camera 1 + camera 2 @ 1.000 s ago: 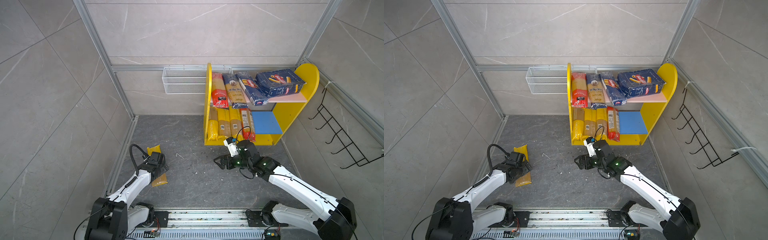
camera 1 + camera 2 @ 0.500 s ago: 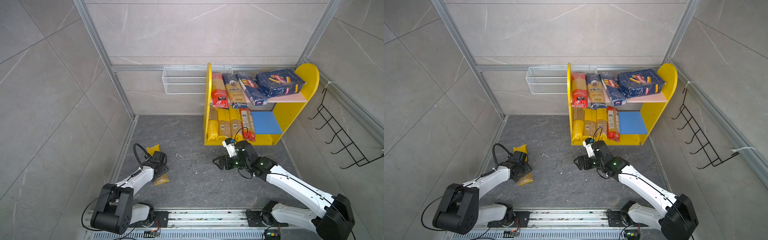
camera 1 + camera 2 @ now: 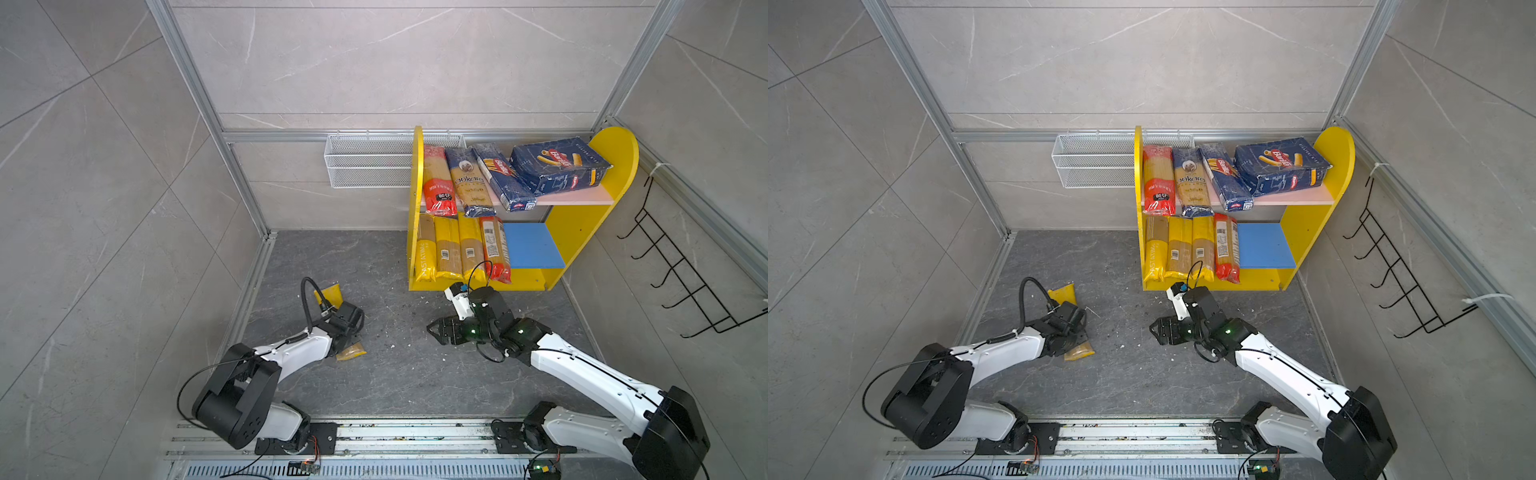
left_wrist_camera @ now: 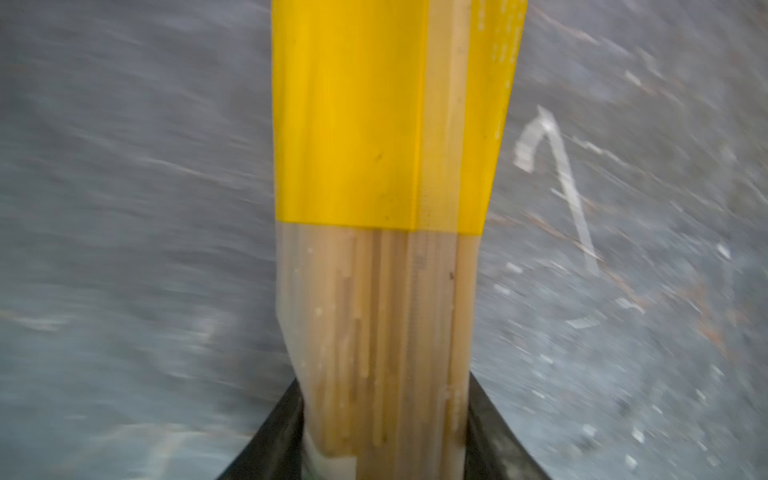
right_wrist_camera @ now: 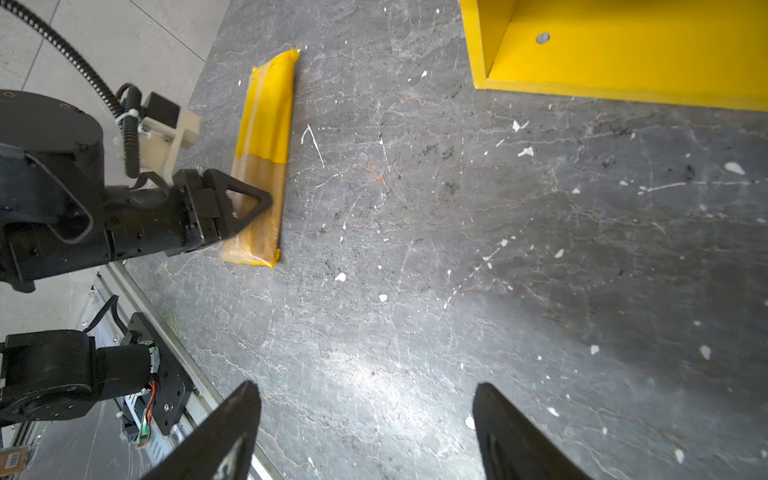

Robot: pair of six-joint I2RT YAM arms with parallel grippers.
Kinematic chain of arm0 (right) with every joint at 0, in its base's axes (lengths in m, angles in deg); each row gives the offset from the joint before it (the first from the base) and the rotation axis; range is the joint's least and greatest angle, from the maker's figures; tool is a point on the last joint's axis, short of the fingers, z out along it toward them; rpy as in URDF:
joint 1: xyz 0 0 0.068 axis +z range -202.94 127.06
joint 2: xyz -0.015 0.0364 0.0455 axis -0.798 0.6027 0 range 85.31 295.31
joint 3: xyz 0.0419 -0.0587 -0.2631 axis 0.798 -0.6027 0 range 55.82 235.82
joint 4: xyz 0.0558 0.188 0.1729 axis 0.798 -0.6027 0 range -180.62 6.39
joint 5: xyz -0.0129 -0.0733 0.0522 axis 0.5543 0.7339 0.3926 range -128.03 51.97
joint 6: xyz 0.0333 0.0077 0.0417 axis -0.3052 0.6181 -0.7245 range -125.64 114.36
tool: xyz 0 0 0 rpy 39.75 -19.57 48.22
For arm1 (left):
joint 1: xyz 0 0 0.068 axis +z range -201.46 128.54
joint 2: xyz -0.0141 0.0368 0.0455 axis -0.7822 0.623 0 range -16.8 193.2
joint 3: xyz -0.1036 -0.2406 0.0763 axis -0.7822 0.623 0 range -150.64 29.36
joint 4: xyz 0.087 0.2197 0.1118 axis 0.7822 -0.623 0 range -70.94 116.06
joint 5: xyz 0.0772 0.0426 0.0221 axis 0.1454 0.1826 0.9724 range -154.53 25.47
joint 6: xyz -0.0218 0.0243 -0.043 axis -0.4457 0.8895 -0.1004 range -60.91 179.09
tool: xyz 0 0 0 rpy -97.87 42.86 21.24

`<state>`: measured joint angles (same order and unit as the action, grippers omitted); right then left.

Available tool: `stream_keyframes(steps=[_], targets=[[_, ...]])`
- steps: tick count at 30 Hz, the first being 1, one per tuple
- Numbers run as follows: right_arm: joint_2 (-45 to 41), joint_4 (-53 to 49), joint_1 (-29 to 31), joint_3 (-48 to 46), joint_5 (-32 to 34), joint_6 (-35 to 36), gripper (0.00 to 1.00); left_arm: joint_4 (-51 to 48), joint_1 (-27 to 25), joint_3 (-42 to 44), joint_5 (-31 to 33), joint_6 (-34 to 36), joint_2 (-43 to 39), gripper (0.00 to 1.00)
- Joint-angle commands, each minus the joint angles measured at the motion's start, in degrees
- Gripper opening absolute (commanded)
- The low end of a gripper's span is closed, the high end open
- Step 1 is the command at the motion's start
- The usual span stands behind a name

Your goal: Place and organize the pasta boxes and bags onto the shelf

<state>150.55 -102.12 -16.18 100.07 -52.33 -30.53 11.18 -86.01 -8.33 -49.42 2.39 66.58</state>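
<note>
Eight packs [image 3: 449,249] were counted on the shelf [image 3: 417,187] in both top views, and one yellow bag [image 3: 330,296] was left on the floor [image 3: 395,374] at the near left, largely covered by the left gripper [image 3: 349,336]. The right gripper [image 3: 438,330] was held near the shelf's front, jaws wide and empty. In the blurred left wrist view, the fingers [image 4: 282,432] were seen pressed against both sides of the bag's clear part. Both wrist views showed that the bag was gripped toward its near end. If lifted so, the long bag could be tipped or pulled loose by its own weight, or its spaghetti snapped by sagging.
</note>
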Motion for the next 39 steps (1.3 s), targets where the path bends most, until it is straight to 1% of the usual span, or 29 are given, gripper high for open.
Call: stream_keyframes(steps=[1,5,8,11,13,15,18,23,26,27,30,32,36,39], targets=[[-2.0,-1.1,0.3,-1.5,0.4,-1.0,0.82,1.3,-6.9,-1.5,-5.7,-5.8,5.8,0.42],[-3.2,-2.2,0.4,-3.3,1.0,-1.0,0.82,3.5,-13.1,-5.7,-6.2,-7.9,10.2,0.44],[-3.6,-2.6,0.7,-4.6,2.1,-1.0,0.83,3.6,-16.9,-9.1,-5.9,-7.9,11.9,0.51],[-3.5,-3.0,1.7,-5.3,3.6,-0.8,0.83,3.7,-19.1,-10.7,-5.6,-7.4,11.7,0.64],[-3.2,-3.2,3.4,-5.5,5.8,-0.7,0.85,3.9,-19.7,-10.6,-5.1,-6.6,10.0,0.74],[-2.2,-3.4,5.8,-5.1,8.9,-0.6,0.85,3.9,-19.9,-9.7,-4.1,-5.9,6.7,0.86],[0.0,-3.4,9.6,-4.4,13.5,-1.5,0.87,0.4,-19.9,-9.1,-0.8,-4.3,0.4,0.99],[5.1,1.8,15.0,-4.7,17.7,-4.3,0.89,-9.9,-19.7,-8.7,7.1,-1.1,-12.5,1.00],[10.4,5.6,18.8,-4.3,21.4,-5.8,0.90,-17.1,-19.6,-7.8,11.7,-0.3,-21.5,1.00],[12.4,6.9,20.1,-3.9,22.8,-6.4,0.90,-19.9,-19.6,-7.5,14.0,-0.3,-24.9,1.00],[17.9,11.2,23.6,-2.4,26.0,-7.6,0.93,-28.0,-19.5,-6.6,17.6,-0.8,-35.1,1.00],[21.3,12.4,24.9,-0.5,28.2,-7.9,0.94,-33.5,-19.5,-6.5,19.3,-1.4,-41.8,1.00],[27.2,14.9,26.0,3.3,29.0,-8.2,0.94,-43.7,-19.5,-7.0,21.8,-3.7,-54.0,1.00],[30.6,16.0,26.6,5.5,30.6,-8.5,0.95,-48.5,-19.5,-7.4,22.6,-5.0,-60.5,1.00]])
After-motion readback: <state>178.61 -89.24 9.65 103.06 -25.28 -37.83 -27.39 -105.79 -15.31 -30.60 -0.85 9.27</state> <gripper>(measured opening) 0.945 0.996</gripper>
